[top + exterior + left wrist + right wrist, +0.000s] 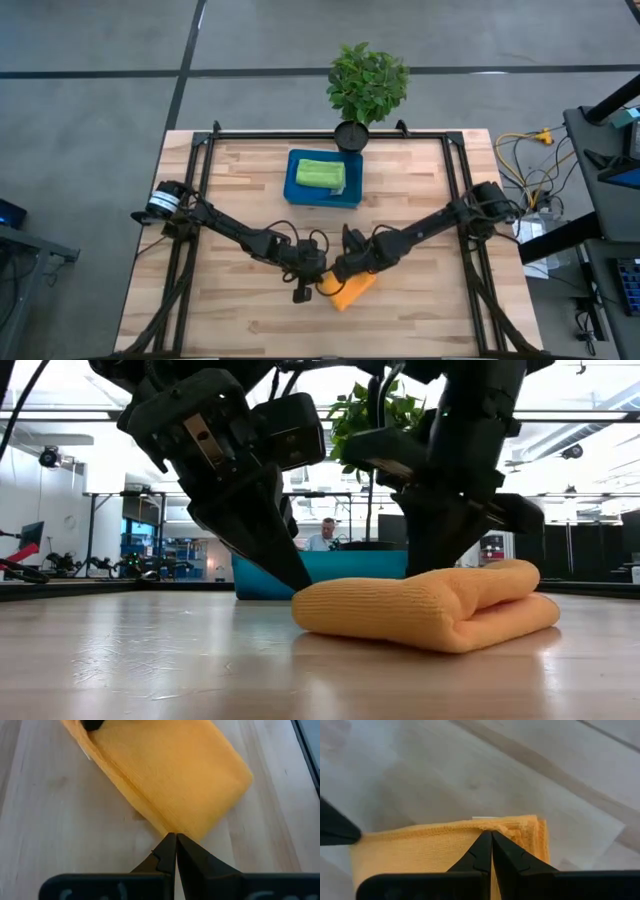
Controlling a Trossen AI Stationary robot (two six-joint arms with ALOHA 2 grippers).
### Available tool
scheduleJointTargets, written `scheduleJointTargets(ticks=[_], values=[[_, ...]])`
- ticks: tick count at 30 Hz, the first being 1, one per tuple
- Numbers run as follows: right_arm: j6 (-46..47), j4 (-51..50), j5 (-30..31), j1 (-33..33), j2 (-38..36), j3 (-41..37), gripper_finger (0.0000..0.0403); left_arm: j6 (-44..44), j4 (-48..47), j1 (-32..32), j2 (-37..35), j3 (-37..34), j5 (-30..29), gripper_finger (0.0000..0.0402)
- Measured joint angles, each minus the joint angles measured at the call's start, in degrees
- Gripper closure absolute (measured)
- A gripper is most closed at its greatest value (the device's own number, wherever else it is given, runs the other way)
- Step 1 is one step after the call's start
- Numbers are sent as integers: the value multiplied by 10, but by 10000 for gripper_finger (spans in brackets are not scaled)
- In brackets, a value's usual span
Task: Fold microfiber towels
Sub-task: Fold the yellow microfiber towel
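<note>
Item: folded orange microfiber towel [347,291], soft, several layers thick, lying on the pale wooden slatted table [230,200] near the middle of its front edge.

Left gripper [175,839]: fingers pressed together, tips set at one corner of the orange bundle, low to the table. Whether any cloth is pinched cannot be told.

Right gripper [491,836]: fingers likewise drawn together, tips resting on the towel's layered edge at the opposite end.

Also present: folded lime green microfiber towel [320,175], stowed in the rigid blue rectangular tray [297,194] near the back edge, in front of the small potted green plant [366,85].

Step judged in hand: finishing the orange fold. Layered edges are best kept aligned and pressed flat; both ends should be released evenly so the loose roll is not dragged open. Lifting is advised only once all layers are gathered.
</note>
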Motion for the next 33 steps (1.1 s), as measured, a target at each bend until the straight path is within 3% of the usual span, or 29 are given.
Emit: scheduleJointTargets(ticks=[9, 15, 21, 25, 29, 33], values=[[-8, -21, 95, 4, -39, 1, 394, -1, 0, 0, 0, 0, 0, 402], [25, -24, 74, 55, -54, -6, 394, 0, -1, 0, 0, -1, -7, 401], [120, 10, 69, 138, -54, -18, 395, 0, -5, 0, -1, -1, -64, 402], [245, 20, 69, 176, -53, -48, 395, 2, -4, 1, 0, -1, -94, 401], [316, 22, 67, 186, -50, -96, 395, 4, 4, 2, 23, 2, -78, 402], [308, 69, 62, 158, -52, -142, 395, -3, 42, -1, 57, 5, -23, 402]])
